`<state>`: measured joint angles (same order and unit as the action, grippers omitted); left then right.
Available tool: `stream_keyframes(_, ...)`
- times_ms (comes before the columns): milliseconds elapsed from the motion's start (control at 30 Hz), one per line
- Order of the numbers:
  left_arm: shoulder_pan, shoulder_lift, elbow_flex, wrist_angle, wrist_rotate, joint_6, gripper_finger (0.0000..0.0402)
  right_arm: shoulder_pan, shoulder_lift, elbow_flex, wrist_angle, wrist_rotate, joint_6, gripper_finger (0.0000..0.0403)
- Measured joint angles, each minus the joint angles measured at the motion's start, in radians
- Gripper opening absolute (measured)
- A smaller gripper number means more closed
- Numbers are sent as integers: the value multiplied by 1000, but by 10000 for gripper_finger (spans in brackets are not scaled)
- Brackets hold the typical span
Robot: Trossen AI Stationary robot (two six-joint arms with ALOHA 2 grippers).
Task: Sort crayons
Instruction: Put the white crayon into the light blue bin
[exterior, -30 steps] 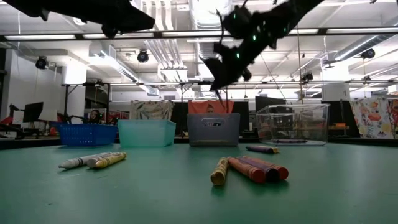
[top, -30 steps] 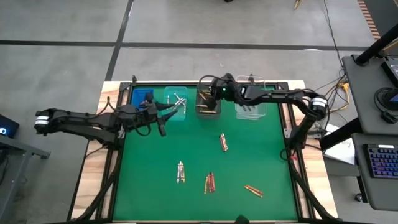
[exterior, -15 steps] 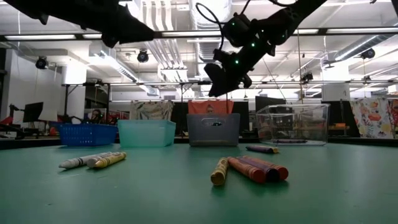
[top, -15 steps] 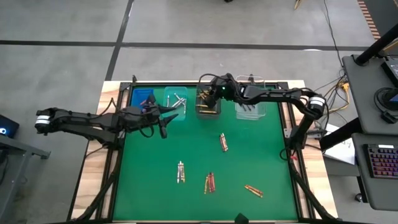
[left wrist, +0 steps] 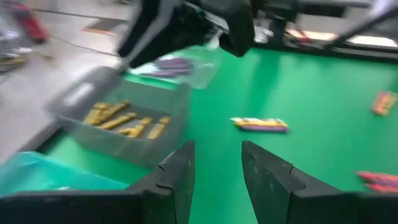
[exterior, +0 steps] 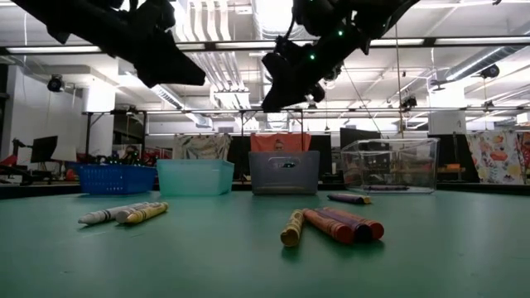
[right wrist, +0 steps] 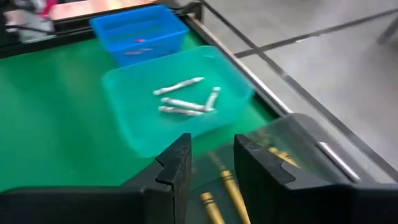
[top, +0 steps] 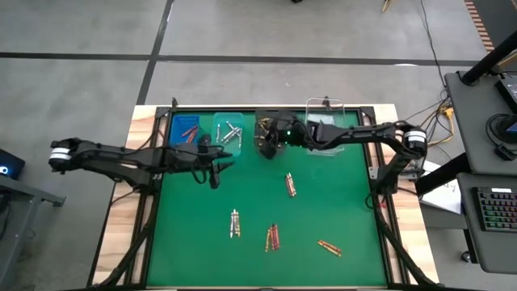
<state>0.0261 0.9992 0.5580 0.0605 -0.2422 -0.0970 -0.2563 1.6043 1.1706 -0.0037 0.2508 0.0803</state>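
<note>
Four bins stand in a row at the far edge: blue (top: 187,128), teal (top: 229,131), grey (top: 271,129) and clear (top: 326,134). Crayons lie on the green mat in small groups (top: 290,185), (top: 235,224), (top: 272,237), (top: 329,247). My right gripper (top: 263,144) hovers over the grey bin's near edge, open and empty (right wrist: 211,165); gold crayons (right wrist: 225,185) lie in the bin below it. My left gripper (top: 215,171) hovers above the mat just in front of the teal bin, open and empty (left wrist: 217,168).
The teal bin holds silver crayons (right wrist: 181,98), the blue bin red ones (right wrist: 139,41), and the clear bin purple ones (left wrist: 174,63). The two arms are close together near the grey bin; my right gripper shows in the left wrist view (left wrist: 186,25). The mat's near half holds only the loose crayons.
My right gripper has drawn back from over the grey bin's far part toward the table's near edge and a little left. My left gripper has moved toward the near edge, off the blue and teal bins, and now stands over the mat.
</note>
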Motion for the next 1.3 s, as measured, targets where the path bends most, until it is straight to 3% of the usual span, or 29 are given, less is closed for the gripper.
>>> stream_keyframes(167, 0, 34, 3, -25, 154, -6, 114, 64, -10, 3, -38, 0, -2, 104)
stream_keyframes(267, -1, 41, 3, -75, 197, -65, 114, 90, -22, 29, -127, 0, 12, 102)
stream_keyframes(433, -1, 41, 3, -180, 203, -211, 114, 127, -28, 84, -321, 0, 65, 102)
stream_keyframes(600, -1, 41, 3, -213, 204, -287, 114, 161, -28, 112, -495, -46, 217, 100)
stream_keyframes(800, -1, 41, 3, -196, 202, -284, 114, 197, -28, 112, -646, -151, 400, 100)
stream_keyframes(1033, -1, 41, 3, -132, 199, -216, 114, 233, -26, 109, -820, -182, 566, 100)
stream_keyframes(1300, 2, 40, 4, -40, 194, -116, 114, 271, -5, 94, -875, -182, 734, 100)
